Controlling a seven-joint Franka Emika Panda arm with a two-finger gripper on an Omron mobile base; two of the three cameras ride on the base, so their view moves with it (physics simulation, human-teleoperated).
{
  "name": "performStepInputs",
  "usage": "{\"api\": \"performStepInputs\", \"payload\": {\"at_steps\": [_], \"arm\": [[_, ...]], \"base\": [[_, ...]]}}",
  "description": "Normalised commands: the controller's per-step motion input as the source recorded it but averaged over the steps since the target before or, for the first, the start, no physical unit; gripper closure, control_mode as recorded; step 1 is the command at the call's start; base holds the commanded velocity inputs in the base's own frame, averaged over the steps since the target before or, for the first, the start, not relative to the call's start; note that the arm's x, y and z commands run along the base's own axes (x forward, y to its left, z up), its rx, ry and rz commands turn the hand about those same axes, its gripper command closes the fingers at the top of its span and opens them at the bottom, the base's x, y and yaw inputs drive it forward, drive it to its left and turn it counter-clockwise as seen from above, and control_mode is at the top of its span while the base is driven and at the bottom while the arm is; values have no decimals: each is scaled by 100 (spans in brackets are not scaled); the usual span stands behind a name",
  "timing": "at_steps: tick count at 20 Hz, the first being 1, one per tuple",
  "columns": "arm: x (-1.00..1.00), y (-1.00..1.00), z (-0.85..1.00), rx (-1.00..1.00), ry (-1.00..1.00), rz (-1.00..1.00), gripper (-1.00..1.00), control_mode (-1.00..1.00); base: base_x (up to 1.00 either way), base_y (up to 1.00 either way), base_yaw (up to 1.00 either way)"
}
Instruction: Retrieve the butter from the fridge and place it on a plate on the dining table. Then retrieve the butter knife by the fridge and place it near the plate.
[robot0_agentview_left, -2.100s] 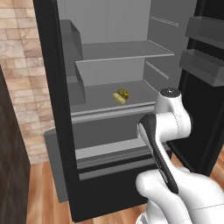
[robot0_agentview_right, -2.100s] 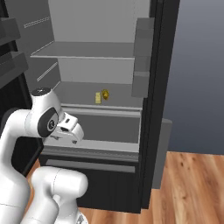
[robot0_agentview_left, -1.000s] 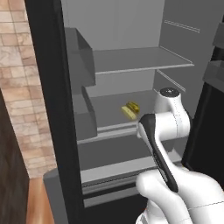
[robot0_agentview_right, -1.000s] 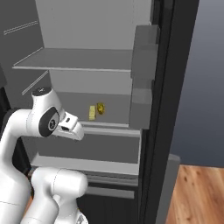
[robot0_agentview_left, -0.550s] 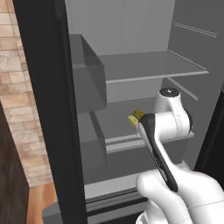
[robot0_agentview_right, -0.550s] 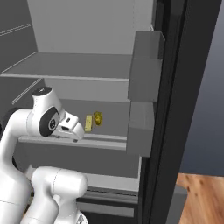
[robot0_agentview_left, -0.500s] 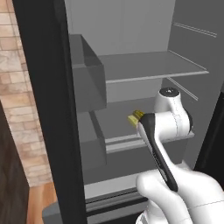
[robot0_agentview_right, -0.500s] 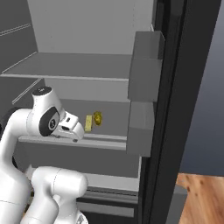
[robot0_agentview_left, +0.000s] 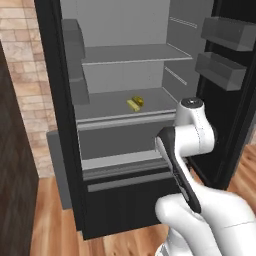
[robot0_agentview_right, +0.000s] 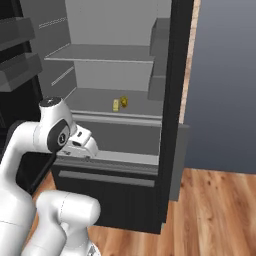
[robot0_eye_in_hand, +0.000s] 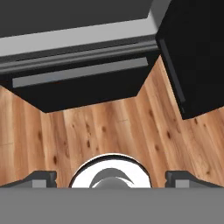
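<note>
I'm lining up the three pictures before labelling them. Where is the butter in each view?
Left base view: butter on the middle shelf, just above centre.
Right base view: upper middle, same shelf.
Hand view: not in it.
Shared landmark: the fridge's lower drawer.

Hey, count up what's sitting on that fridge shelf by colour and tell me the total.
Pale-yellow butter: 1
Darker golden-brown lump: 1
Total on the fridge shelf: 2

Home kitchen: open black fridge (robot0_agentview_left: 55, 125), wood plank floor (robot0_agentview_right: 215, 210), brick wall (robot0_agentview_left: 25, 65).
</note>
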Motion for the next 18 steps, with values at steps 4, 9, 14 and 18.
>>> {"api": "performStepInputs", "payload": {"at_steps": [4,9,14,18], "arm": [[29,-4,0,0,0,3,-100,-100],[33,-3,0,0,-1,5,-100,-100],[34,0,0,0,0,4,-100,-100],[41,0,0,0,0,3,-100,-100]], "base": [[9,-1,1],[0,0,0],[0,0,0],[0,0,0]]}}
